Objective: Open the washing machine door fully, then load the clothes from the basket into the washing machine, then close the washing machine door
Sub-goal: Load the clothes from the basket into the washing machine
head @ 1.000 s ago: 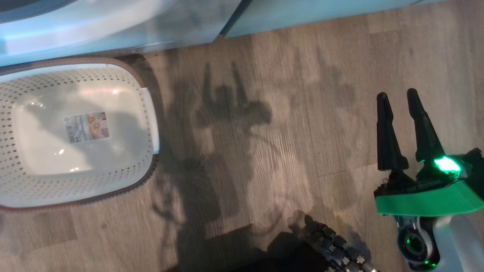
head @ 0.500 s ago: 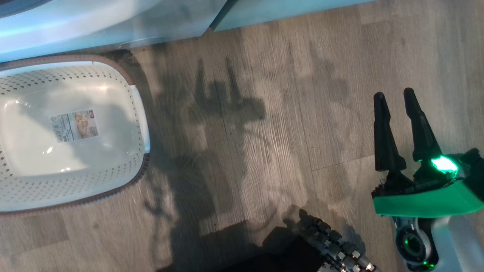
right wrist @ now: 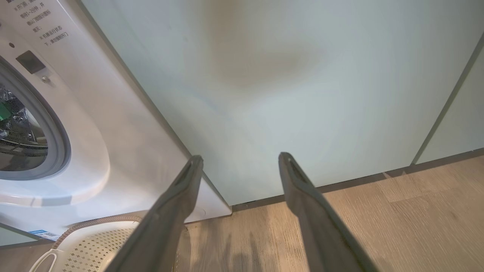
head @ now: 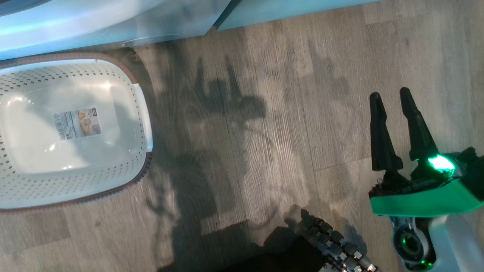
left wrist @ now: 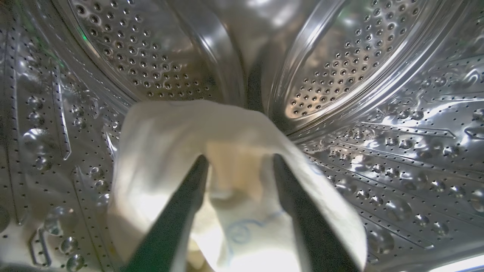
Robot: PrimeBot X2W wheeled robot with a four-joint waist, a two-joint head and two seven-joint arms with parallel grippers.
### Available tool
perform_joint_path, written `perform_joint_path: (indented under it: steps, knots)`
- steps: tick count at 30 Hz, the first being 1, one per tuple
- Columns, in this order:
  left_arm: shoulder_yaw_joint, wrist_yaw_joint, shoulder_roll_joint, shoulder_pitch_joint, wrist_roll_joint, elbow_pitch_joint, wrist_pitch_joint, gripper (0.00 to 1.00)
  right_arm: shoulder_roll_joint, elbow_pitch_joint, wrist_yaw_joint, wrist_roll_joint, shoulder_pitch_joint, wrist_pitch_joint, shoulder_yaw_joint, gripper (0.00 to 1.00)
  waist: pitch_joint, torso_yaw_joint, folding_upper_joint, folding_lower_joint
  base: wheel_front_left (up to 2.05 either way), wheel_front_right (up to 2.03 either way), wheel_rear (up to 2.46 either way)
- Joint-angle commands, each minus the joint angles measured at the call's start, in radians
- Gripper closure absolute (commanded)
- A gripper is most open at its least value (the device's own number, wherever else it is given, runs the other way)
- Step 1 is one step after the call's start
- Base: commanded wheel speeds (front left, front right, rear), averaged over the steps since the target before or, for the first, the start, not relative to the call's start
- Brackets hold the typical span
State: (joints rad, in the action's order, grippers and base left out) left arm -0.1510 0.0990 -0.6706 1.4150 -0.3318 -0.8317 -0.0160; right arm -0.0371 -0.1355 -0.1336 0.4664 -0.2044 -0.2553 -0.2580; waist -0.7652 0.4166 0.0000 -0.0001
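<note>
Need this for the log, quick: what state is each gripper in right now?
Left gripper: open, jaws apart, pale yellow cloth garment lying between them in the perforated steel drum.
Right gripper: open, holding nothing.

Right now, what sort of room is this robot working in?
Probably a home laundry corner: a big white front-loading washing machine, a cream-white perforated plastic basket and pale green cabinet doors.

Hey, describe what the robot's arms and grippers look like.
The right gripper has two long, tapering black fingers on a bright green housing with a glowing green light, joined to a pale forearm with a green-lit ring. The left gripper shows the same slim dark fingers.
</note>
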Motion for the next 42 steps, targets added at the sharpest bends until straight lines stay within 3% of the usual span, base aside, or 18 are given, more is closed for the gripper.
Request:
perform_joint_path:
  steps: [1,10,18,22,33,37,42]
  knots:
    - [0.011,-0.004,-0.038,0.019,-0.007,0.015,0.015,0.0,-0.013,-0.021,0.003,0.006,0.004,-0.006,-0.011,0.0,0.002,-0.001,0.0,0.0001,0.0,0.0,0.0]
    - [-0.017,-0.045,-0.002,-0.023,0.007,-0.008,-0.014,0.0,-0.013,-0.013,0.003,-0.007,-0.002,-0.006,0.027,0.0,0.031,-0.034,0.0,0.0001,0.0,0.0,0.0]
    - [0.011,-0.099,0.055,-0.21,-0.036,0.087,-0.141,0.0,-0.013,-0.007,0.003,-0.044,0.01,-0.006,0.074,0.0,0.098,-0.087,0.0,0.0001,0.0,0.0,0.0]
    - [0.027,-0.139,0.093,-0.368,-0.057,0.228,-0.196,0.0,-0.013,-0.006,0.003,-0.069,0.023,-0.006,0.098,0.0,0.138,-0.117,0.0,0.0001,0.0,0.0,0.0]
    - [0.073,-0.344,0.186,-0.962,-0.061,0.825,-0.227,0.0,-0.013,0.002,0.003,-0.146,0.07,-0.006,0.134,0.0,0.261,-0.21,0.0,0.0001,0.0,0.0,0.0]
    - [0.06,-0.404,0.22,-1.126,-0.048,0.961,-0.218,0.0,-0.013,0.015,0.003,-0.181,0.094,-0.006,0.133,0.0,0.305,-0.245,0.0,0.0001,0.0,0.0,0.0]
    - [0.022,-0.442,0.267,-1.263,-0.039,1.051,-0.218,0.0,-0.013,0.034,0.003,-0.218,0.13,-0.006,0.135,0.0,0.379,-0.295,0.0,0.0001,0.0,0.0,0.0]
